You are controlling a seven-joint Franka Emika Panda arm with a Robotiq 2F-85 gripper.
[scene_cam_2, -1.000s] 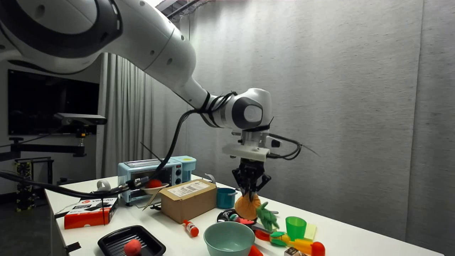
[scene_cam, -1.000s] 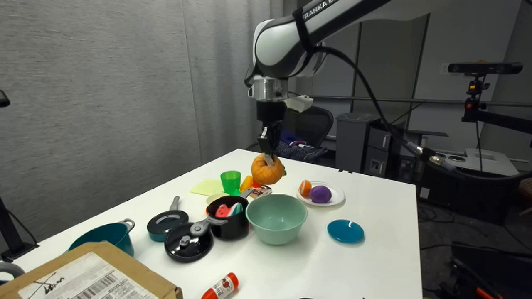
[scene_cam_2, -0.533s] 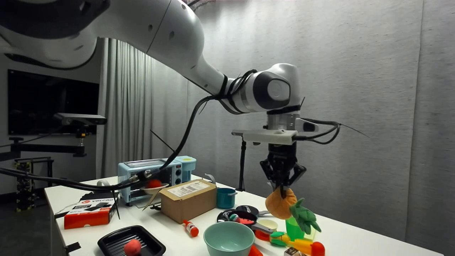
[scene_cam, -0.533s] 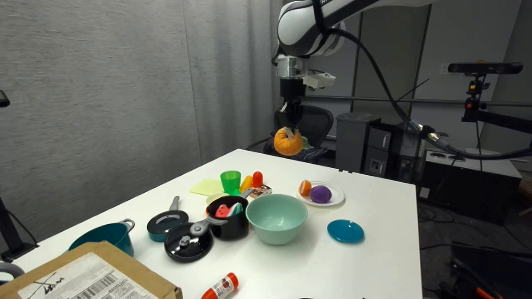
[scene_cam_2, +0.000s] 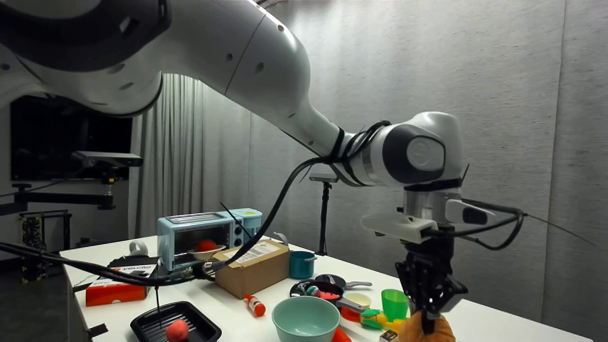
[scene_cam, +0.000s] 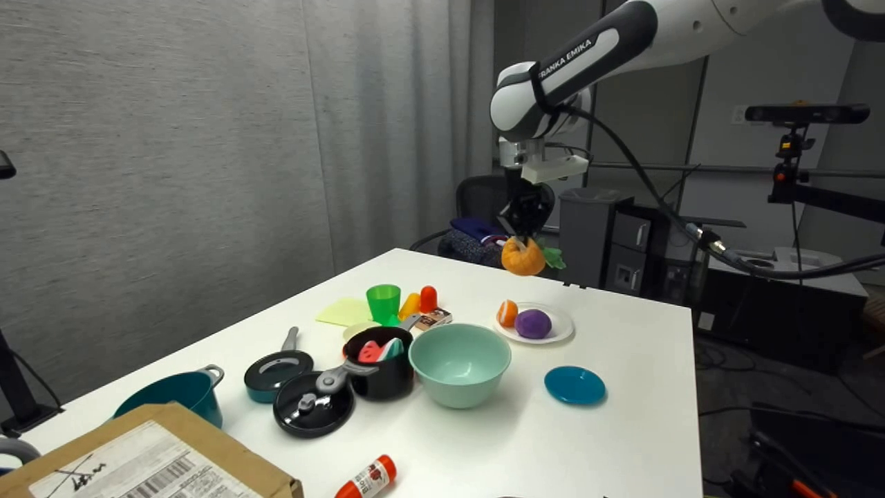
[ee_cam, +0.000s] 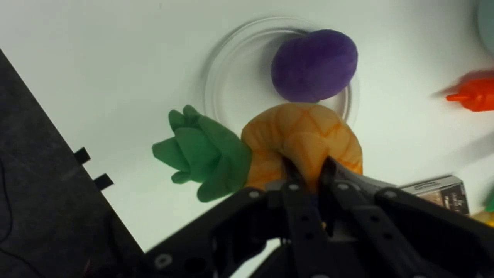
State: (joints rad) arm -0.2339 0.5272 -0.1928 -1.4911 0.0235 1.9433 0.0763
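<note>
My gripper [ee_cam: 307,166] is shut on a plush pineapple [ee_cam: 301,127] with an orange body and green leaves [ee_cam: 204,152]. The fingers pinch the cloth of its body. In both exterior views the gripper [scene_cam: 523,241] [scene_cam_2: 429,320] points down and holds the pineapple [scene_cam: 522,260] [scene_cam_2: 412,331] above the white table. In the wrist view a white plate [ee_cam: 239,88] with a purple plush thing [ee_cam: 314,65] lies below, partly hidden by the pineapple. An orange piece [scene_cam: 507,313] also lies on the plate in an exterior view; the wrist view does not show it.
A mint bowl [scene_cam: 460,366], black pot [scene_cam: 387,377], black lid [scene_cam: 312,408], green cup [scene_cam: 384,302], blue plate [scene_cam: 575,385] and small box [scene_cam: 434,319] stand on the table. A carton [scene_cam_2: 251,270], toaster oven [scene_cam_2: 199,237] and black tray [scene_cam_2: 190,313] show too. The table edge [ee_cam: 69,146] is near.
The gripper has carried the pineapple from behind the pot and bowl rightward in both exterior views, first up, then lower again, to near the white plate. It stays gripped.
</note>
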